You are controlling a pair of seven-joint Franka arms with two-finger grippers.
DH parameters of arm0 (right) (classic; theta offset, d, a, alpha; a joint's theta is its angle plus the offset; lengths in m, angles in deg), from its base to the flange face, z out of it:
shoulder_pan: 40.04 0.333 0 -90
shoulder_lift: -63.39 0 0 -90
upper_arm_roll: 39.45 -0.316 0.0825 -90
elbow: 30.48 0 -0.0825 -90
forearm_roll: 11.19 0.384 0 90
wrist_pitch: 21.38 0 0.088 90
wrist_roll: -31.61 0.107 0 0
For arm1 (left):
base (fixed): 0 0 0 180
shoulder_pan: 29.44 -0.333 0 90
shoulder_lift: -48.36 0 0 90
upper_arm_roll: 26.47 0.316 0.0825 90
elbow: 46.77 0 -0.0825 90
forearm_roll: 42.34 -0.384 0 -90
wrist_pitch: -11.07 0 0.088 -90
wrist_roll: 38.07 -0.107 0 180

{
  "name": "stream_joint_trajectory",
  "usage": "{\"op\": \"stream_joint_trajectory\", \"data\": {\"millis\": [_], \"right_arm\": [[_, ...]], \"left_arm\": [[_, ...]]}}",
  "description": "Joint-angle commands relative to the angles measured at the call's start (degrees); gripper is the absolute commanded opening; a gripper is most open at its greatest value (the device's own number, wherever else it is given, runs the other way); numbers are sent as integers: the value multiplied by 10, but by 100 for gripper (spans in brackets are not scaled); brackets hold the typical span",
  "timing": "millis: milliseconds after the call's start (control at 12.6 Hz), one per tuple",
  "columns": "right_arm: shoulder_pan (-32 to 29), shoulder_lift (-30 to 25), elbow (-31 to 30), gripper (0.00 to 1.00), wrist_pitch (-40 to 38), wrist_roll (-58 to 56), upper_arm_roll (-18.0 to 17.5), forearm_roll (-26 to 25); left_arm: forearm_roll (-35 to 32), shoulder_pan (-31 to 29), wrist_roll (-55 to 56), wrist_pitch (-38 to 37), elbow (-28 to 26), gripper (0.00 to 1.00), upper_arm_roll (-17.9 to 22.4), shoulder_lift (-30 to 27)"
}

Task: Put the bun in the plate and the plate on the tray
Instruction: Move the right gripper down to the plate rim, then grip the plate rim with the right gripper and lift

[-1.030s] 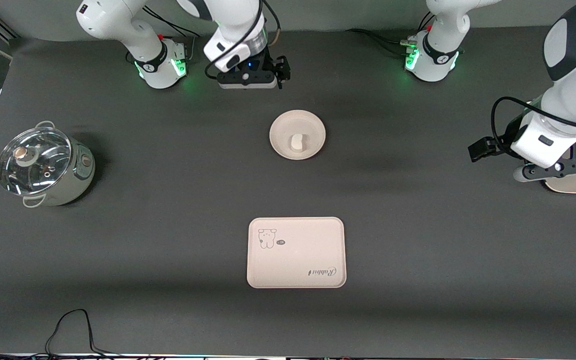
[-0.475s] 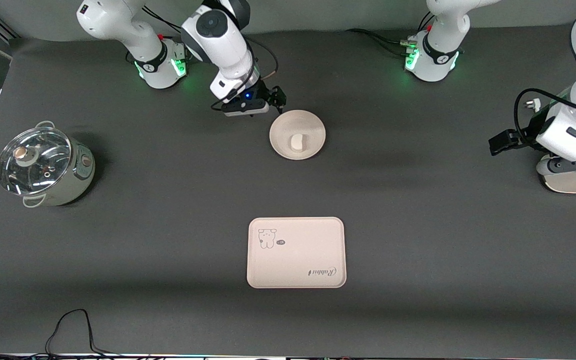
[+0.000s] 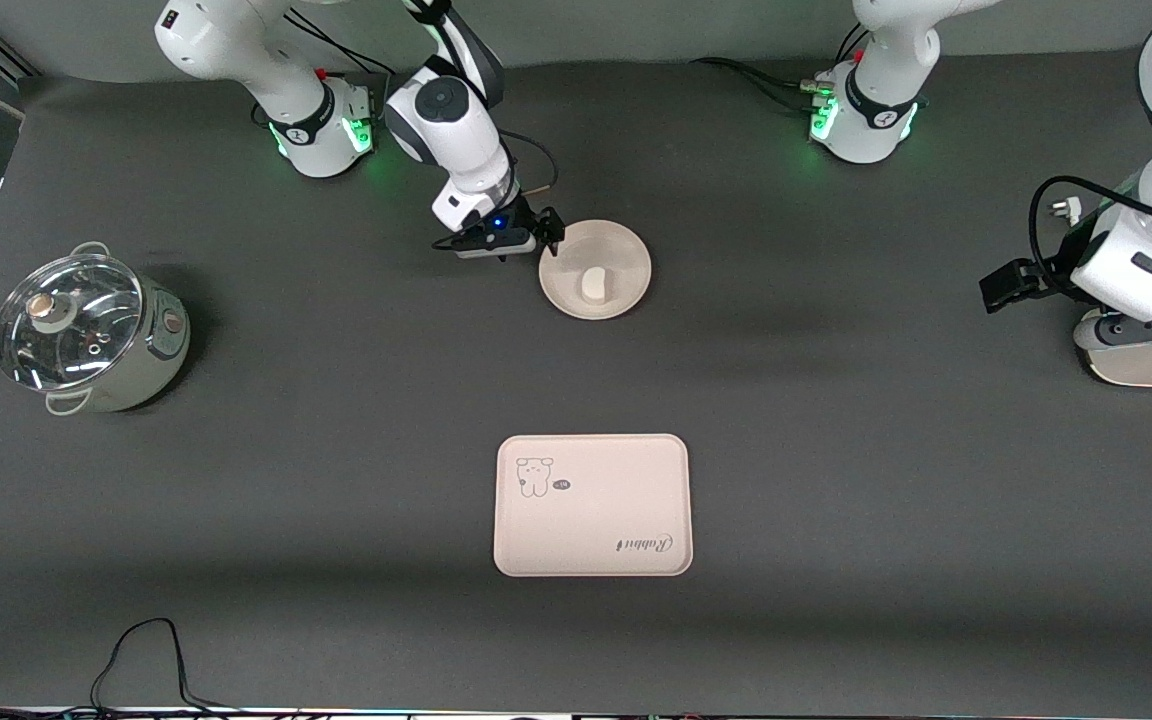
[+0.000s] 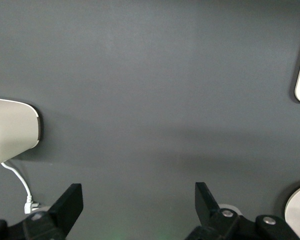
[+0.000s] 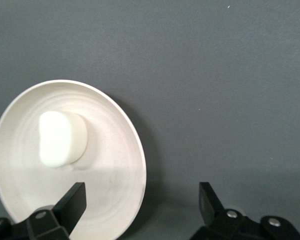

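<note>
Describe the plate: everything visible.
The plate is round, plain cream, matte, with a shallow raised rim. It lies flat on the dark table, farther from the front camera than the tray. The white bun rests inside it. The right hand, open, hangs above its rim at the right arm's side; it isn't touching the plate.

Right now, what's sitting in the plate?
Only the bun lies in the plate, near its middle. The patch of plate under the bun is covered, so it cannot be seen.

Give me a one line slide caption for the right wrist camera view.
Open right gripper above the rim of the round cream-beige plate, which holds the small white rounded bun.
</note>
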Motion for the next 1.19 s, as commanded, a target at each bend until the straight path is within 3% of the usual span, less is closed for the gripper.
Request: {"op": "stream_joint_trajectory", "data": {"millis": [0, 475, 555, 872, 1109], "right_arm": [[8, 51, 10, 100, 56, -15, 1, 26], [7, 81, 24, 100, 75, -11, -24, 52], [6, 82, 24, 95, 75, -11, -25, 52], [5, 82, 25, 38, 70, -12, -25, 52], [4, 80, 27, 15, 67, -13, -25, 53]], "left_arm": [[-8, -1, -8, 22, 1, 100, 1, -5], [-7, 1, -8, 21, -1, 100, 1, -6], [-6, 2, -7, 17, -1, 100, 1, -6], [-5, 11, -8, 13, -1, 100, 0, -4], [-5, 12, -8, 0, -4, 100, -1, -6]]}}
